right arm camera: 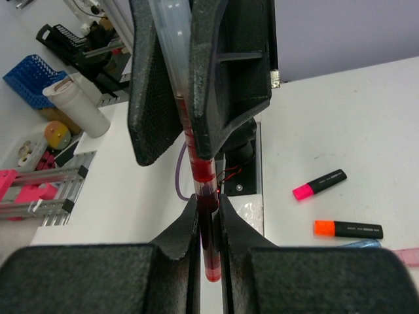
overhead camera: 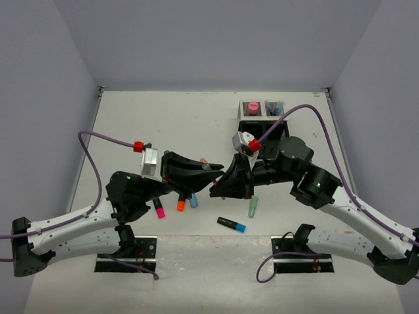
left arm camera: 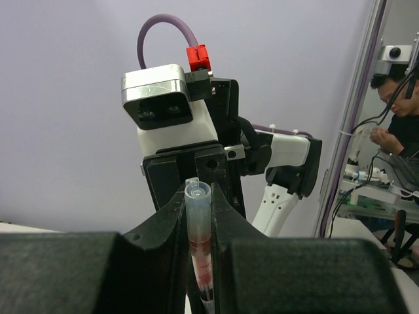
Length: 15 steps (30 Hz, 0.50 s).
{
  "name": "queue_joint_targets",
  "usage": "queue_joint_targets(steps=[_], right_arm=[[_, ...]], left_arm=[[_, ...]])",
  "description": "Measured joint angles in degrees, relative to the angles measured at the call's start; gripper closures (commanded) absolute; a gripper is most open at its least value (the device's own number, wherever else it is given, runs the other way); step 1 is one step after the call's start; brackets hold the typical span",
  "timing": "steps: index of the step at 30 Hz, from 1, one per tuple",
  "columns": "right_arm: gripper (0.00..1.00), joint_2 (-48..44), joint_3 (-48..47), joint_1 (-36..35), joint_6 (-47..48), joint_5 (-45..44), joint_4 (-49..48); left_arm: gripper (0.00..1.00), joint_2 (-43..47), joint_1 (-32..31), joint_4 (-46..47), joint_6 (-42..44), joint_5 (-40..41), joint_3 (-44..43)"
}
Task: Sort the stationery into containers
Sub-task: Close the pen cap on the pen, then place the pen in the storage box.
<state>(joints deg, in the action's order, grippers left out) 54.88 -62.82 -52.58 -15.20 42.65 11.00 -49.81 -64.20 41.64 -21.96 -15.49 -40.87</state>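
right tool [right arm camera: 207, 208] clamped on red pen [right arm camera: 200, 178] at its lower end. left tool [right arm camera: 186, 98] pinches the same pen higher up. On the surface [right arm camera: 327, 118] at left: pink highlighter [right arm camera: 319, 184] and orange highlighter [right arm camera: 347, 229], near each other, not touching.

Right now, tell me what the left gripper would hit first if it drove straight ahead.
The right gripper, most likely: it faces the left gripper head-on, tips nearly meeting, and both are shut on the same red pen between them.

No legible text, faint print on pink highlighter [right arm camera: 320, 184] and orange highlighter [right arm camera: 347, 229], too small to read
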Motion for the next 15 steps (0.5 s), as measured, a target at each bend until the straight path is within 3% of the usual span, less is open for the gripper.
queue_joint_targets(steps=[2,3,5,6,7,10,15], right_arm=[[1.0,-0.7,1.9,0.3,-0.4,0.6,-2.2],[1.0,-1.0,2.8,0.5,-0.4,0.6,-3.0],[1.0,-2.0,5.4,0.9,-0.5,-0.6,-5.8],[1.0,-2.7,6.9,1.2,-0.5,-1.8,-7.5],[1.0,-3.4,8.8,1.4,-0.7,-4.1,-9.9],[1.0,-4.4,14.1,4.2,-1.4,-12.4,-15.2],[1.0,-4.2,20.5,9.9,-3.2,-26.5,-19.0]], left_arm=[[1.0,0.6,0.0,-2.3,0.3,0.3,-0.2],[0.91,0.8,0.0,-3.9,0.4,0.7,-0.5],[0.55,0.7,-0.1,-8.7,0.9,2.5,-2.6],[0.18,0.6,-0.1,-11.7,1.1,3.9,-4.0],[0.01,0.2,-0.2,-15.6,1.3,6.0,-6.0],[0.0,-2.1,-1.9,-28.5,1.4,12.6,-13.1],[0.0,-5.9,-2.3,-48.5,-2.1,34.3,-29.1]])
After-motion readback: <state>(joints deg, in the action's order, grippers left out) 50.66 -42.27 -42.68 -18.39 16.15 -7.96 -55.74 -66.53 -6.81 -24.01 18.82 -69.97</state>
